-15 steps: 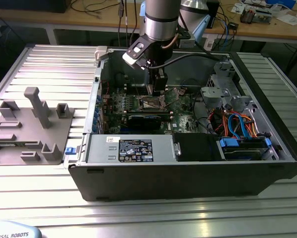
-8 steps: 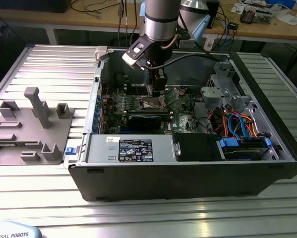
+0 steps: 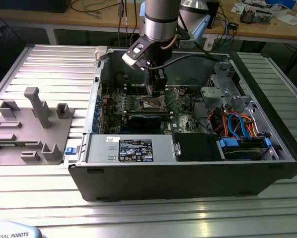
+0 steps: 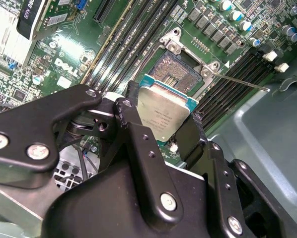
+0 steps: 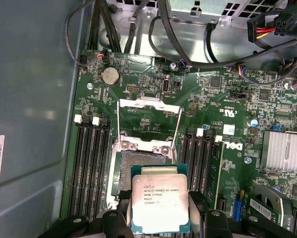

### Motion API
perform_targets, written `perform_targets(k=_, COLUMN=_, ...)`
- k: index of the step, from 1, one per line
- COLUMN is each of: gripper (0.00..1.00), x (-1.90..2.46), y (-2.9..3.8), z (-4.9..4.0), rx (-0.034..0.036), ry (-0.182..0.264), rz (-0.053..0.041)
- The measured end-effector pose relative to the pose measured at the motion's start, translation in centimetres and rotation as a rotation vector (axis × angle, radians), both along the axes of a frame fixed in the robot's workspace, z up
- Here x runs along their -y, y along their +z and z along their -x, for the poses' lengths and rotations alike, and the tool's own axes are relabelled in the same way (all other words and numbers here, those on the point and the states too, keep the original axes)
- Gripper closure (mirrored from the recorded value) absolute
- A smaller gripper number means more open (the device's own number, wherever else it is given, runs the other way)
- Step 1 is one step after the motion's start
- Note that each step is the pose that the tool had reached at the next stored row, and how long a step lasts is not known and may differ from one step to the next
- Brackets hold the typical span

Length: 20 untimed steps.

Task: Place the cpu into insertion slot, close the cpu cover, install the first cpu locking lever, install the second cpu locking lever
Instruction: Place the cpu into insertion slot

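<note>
My gripper [image 3: 156,90] hangs inside the open computer case, just over the green motherboard [image 3: 184,107]. It is shut on the cpu [image 5: 160,202], a small square chip with a silver-grey top, gripped by two opposite edges between the black fingers [image 4: 127,115]. The cpu [image 4: 164,113] hovers above the insertion slot [image 5: 138,161], partly overlapping it in both wrist views. The dark socket [image 4: 177,70] lies bare. The cpu cover [image 5: 149,103], a thin silvery frame, stands folded back open beyond the slot. A thin locking lever [image 4: 240,82] sticks out sideways, released.
Black memory slots [image 5: 89,163] flank the socket on both sides. The case holds a power supply [image 3: 131,148] at the front, a drive cage with orange and blue cables [image 3: 238,124] on the exterior view's right, and a finned heat sink [image 5: 285,151]. A grey fixture [image 3: 29,129] sits outside.
</note>
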<state>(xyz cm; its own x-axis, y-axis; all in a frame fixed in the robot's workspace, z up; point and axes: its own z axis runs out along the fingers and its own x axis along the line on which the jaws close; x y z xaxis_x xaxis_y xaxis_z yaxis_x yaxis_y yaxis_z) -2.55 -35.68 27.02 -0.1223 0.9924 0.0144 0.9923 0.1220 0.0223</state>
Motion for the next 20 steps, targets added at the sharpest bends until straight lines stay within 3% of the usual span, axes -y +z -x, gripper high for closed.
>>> perform_targets(k=20, gripper=0.46, x=0.0, y=-0.64, z=0.0, rx=0.0, ry=0.0, rz=0.0)
